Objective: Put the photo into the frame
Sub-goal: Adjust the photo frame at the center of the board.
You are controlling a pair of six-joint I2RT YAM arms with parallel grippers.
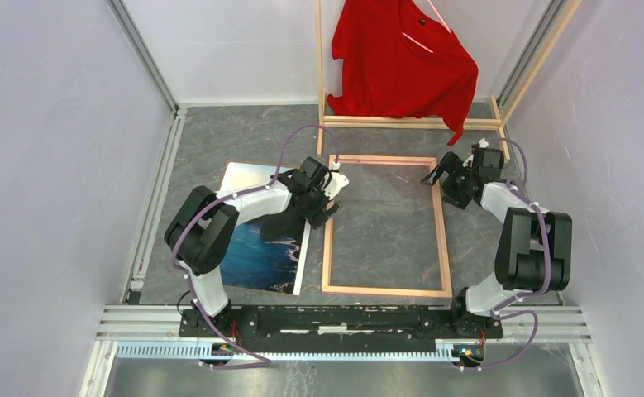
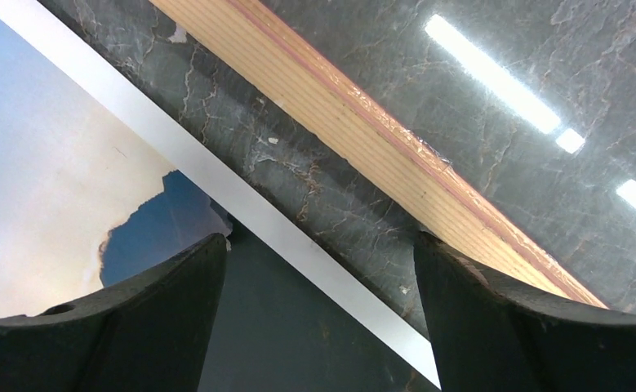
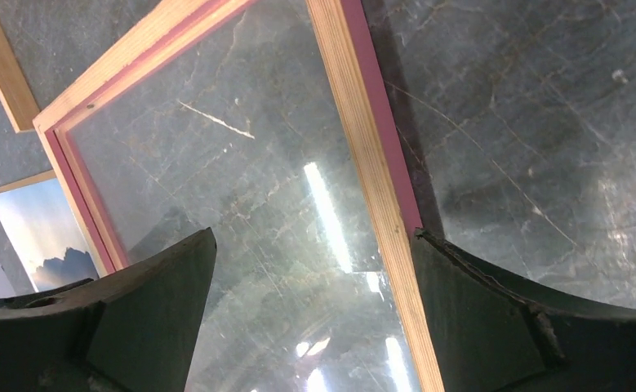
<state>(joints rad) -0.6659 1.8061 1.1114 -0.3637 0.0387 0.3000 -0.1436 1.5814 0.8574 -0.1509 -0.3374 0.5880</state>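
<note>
Black jaws of my left gripper (image 1: 328, 198) stand wide apart, holding nothing. In the left wrist view one finger hangs over the photo (image 1: 264, 248) and the other over the left rail of the frame (image 1: 442, 223); I cannot tell whether either tip touches. My right gripper (image 1: 444, 174) is likewise spread and empty, above the frame's right rail near its far corner. The photo lies picture side up on the grey marbled table (image 1: 244, 136), left of the frame and slightly skewed, with a narrow strip of table between its white border and the rail. From above, my left arm hides the photo's middle; each wrist view crops it to a patch of sky and cliff. The frame lies flat, bare wood uppermost with a pink edge, its pane mirroring light strips. Beyond it, a wooden rack (image 1: 409, 122) carries a red shirt (image 1: 401, 62), cut off at the top
</note>
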